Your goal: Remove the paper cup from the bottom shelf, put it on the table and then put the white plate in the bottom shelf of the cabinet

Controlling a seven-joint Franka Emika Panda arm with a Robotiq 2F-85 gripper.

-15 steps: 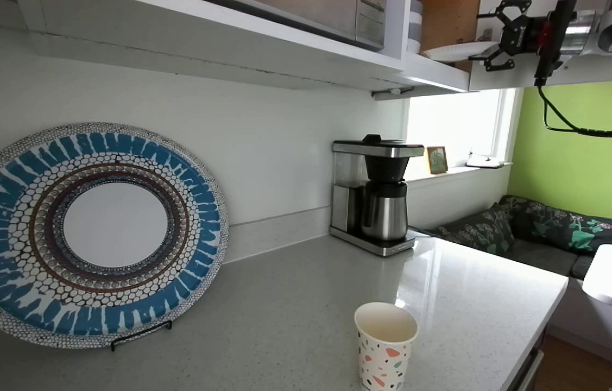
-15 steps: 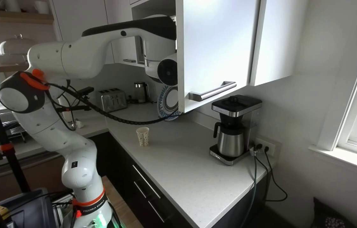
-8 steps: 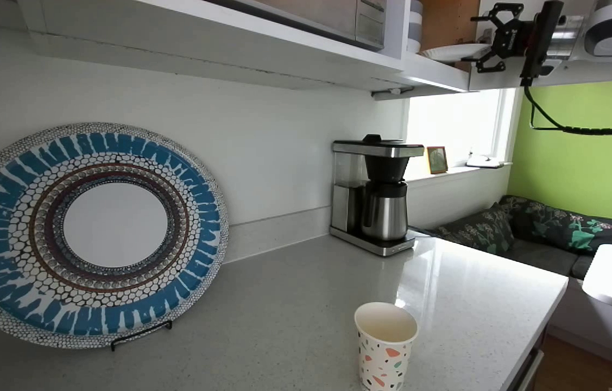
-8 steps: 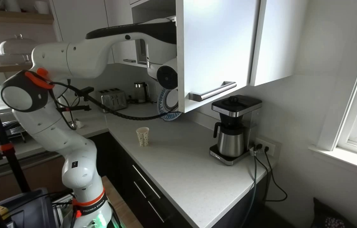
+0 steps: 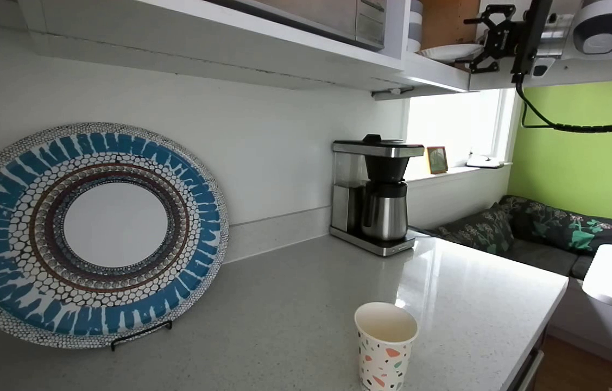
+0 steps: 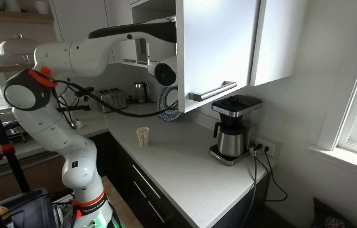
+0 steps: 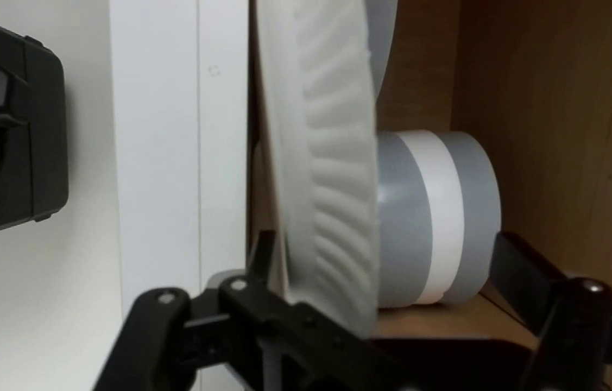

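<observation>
In an exterior view the white plate [image 5: 449,52] lies nearly flat at the cabinet [image 5: 449,19] opening, its far part inside above the bottom shelf [image 5: 436,71]. My gripper [image 5: 466,42] stands open around its near rim, one finger above and one below. In the wrist view the ribbed rim of the white plate [image 7: 327,163] runs between the spread fingers of my gripper [image 7: 392,255], close to the lower finger and apart from the upper. The paper cup [image 5: 387,347] stands upright on the table [image 5: 284,309]. The cabinet door hides my gripper in an exterior view.
Grey-and-white striped crockery [image 7: 425,217] sits inside the cabinet behind the plate. An open cabinet door [image 6: 219,47] stands beside the arm. Below are the coffee maker [image 5: 373,195] and a large patterned plate [image 5: 94,233]. A cable [image 5: 582,128] hangs from the wrist.
My gripper has moved further toward the cabinet, leftward in an exterior view. The white plate has slid slightly inward with it. The paper cup has stayed still.
</observation>
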